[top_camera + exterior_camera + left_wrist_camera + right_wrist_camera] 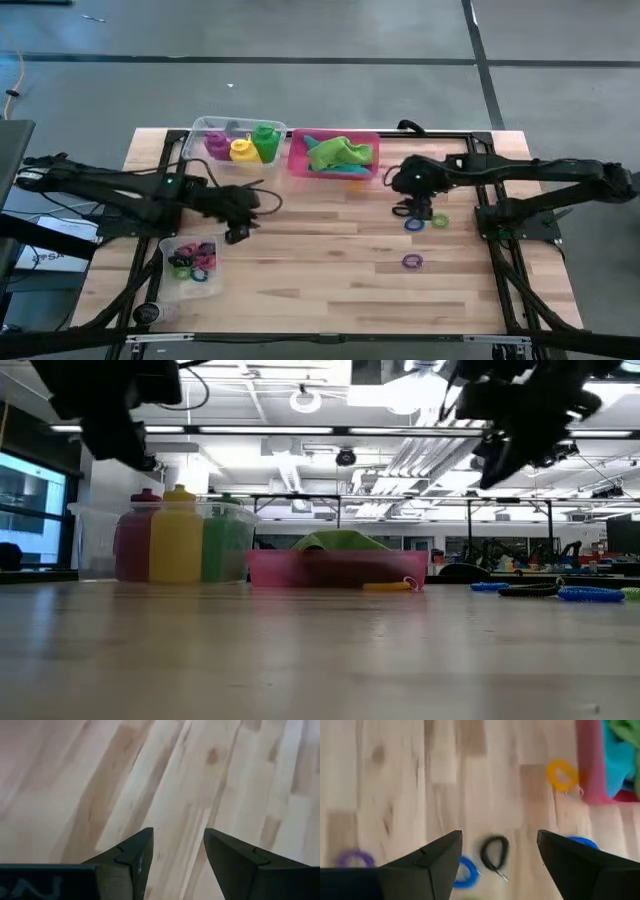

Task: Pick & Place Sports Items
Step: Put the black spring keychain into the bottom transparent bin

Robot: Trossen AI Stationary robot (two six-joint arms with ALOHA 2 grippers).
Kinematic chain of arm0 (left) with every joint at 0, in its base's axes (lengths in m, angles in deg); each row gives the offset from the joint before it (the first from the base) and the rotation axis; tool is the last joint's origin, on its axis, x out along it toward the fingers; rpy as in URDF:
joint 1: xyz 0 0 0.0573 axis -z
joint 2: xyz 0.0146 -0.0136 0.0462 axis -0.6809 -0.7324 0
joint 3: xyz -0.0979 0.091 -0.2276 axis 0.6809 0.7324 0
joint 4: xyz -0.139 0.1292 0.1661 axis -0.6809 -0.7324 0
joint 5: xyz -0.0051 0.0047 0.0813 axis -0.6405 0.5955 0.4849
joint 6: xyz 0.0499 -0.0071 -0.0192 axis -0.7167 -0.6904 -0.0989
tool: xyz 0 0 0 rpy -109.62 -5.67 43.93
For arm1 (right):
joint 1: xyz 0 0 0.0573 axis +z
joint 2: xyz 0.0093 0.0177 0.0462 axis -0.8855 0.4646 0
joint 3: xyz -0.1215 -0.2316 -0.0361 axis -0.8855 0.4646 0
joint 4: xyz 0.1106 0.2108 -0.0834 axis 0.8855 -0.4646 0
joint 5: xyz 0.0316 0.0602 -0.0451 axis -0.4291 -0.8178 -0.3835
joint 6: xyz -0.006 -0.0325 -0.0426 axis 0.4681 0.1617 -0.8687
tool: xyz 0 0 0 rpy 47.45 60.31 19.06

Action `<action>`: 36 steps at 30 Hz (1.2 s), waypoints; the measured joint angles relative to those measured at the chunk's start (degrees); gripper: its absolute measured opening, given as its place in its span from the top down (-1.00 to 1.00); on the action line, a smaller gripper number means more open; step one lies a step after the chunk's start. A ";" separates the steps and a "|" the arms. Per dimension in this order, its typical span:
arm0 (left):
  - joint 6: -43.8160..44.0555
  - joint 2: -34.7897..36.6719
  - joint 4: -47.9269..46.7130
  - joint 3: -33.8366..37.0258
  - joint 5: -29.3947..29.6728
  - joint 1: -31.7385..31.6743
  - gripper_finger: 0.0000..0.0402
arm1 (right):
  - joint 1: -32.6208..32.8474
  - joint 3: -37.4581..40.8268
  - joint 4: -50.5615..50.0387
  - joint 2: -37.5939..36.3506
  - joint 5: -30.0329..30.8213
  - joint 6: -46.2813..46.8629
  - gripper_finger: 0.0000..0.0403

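Purple (217,145), yellow (241,150) and green (266,141) bottle-like items stand in a clear tub (205,127) at the far side. Beside it, a green cloth (340,152) lies over a teal cloth (620,762) in the pink tray (297,158). Loose rings lie on the wood: black (495,852), blue (465,872), purple (412,262) and yellow (562,774). My right gripper (500,837) hangs open above the black ring, clear of it. My left gripper (177,837) hangs open over bare wood at centre left (243,215).
A second clear tub (192,262) holding several coloured rings stands near the left front. A green ring (438,220) and a blue one (415,224) lie under the right arm. The black frame rails (505,270) run along both sides. Bare wood spreads across the middle and front.
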 joint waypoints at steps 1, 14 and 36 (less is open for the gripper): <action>0.00 0.00 0.96 0.00 0.00 -0.39 0.29 | 0.00 0.00 -1.31 0.00 0.38 -2.33 -0.02; 0.02 0.00 11.65 0.00 0.00 -4.21 0.29 | -2.82 0.00 -7.97 1.95 0.97 -21.32 -0.02; 0.72 0.00 15.72 0.00 0.00 -4.70 0.29 | -7.87 -0.02 -10.79 16.33 -4.33 -24.53 -0.02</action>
